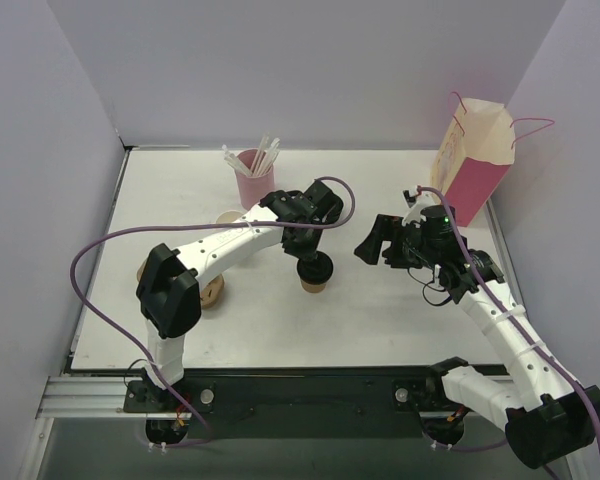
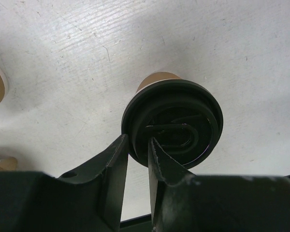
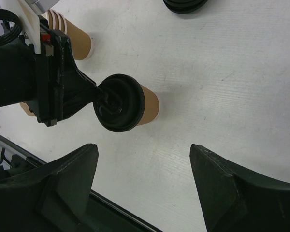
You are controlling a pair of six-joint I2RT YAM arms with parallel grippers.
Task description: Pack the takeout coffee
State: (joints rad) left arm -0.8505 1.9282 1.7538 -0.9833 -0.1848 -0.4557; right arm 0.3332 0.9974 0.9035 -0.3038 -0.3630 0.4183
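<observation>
L gripper nearly closed, letting go of the lid rim of the takeout coffee: one finger outside, one in the recess. Cup's mid-table, well apart from the paper bag far right. R gripper spread wide, holding nothing. Release step, I reckon. Next: back L gripper off w/o popping the lid, leave the cup there.
</observation>
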